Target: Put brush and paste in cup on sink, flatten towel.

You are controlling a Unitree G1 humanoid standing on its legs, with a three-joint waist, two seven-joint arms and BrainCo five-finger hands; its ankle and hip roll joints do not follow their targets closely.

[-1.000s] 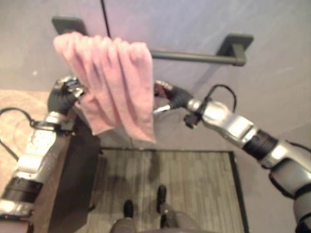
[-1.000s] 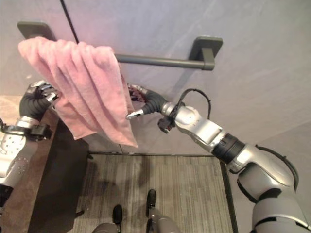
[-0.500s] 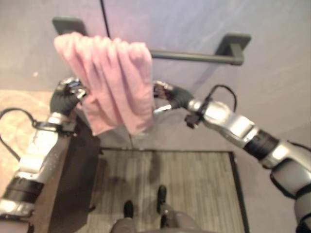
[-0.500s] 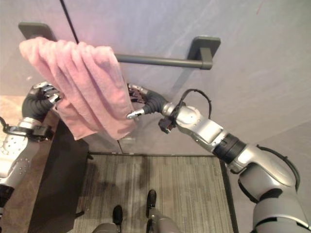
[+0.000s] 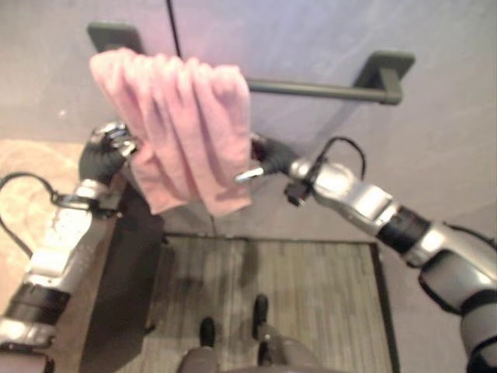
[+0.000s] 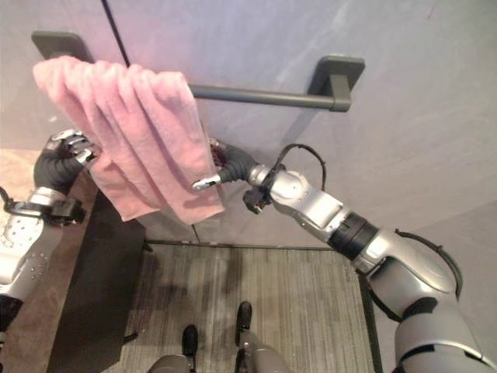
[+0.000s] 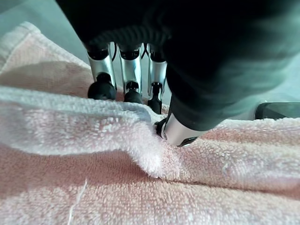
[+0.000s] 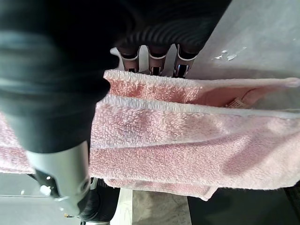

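Observation:
A pink towel [image 6: 140, 132] hangs bunched in folds over the left end of a dark towel bar [image 6: 264, 96] on the wall. My left hand [image 6: 66, 155] is at the towel's left edge. In its wrist view the fingers [image 7: 131, 70] and thumb pinch a fold of the towel [image 7: 93, 187]. My right hand [image 6: 229, 165] is at the towel's right edge, fingers tucked behind it and thumb laid across the front. In the right wrist view the fingers go behind the edge of the towel [image 8: 187, 140], with the thumb [image 8: 61, 178] on the near side.
The bar's right half is bare up to its bracket [image 6: 342, 78]. A dark cabinet [image 6: 93, 287] with a brown top stands below my left arm. A striped mat [image 6: 264, 303] lies on the floor under the towel.
My right hand has moved left onto the towel's right edge, and the towel's lower right corner has drawn up and bunched. The left hand has stayed at the left edge.

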